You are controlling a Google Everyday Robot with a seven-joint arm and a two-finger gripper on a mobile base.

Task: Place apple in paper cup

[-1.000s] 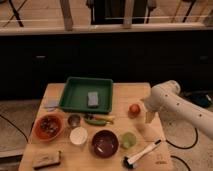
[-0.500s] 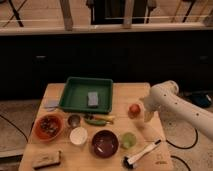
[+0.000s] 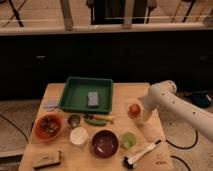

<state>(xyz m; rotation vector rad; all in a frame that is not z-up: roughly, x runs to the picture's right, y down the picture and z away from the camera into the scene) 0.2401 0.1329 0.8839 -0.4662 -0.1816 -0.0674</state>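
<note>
— How many apples were out?
— You had one apple (image 3: 134, 109), and one paper cup (image 3: 78, 135) at its eight o'clock. The gripper (image 3: 145, 116) sat just beside the apple, at four o'clock. It held nothing.

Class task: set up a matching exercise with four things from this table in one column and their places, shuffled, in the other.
1 sponge
2 apple
3 orange bowl
4 gripper

A by the middle of the table's left edge
B inside the green tray
C just right of the apple
D on the table, right of the green tray

Pairs: 1-B, 2-D, 3-A, 4-C
</note>
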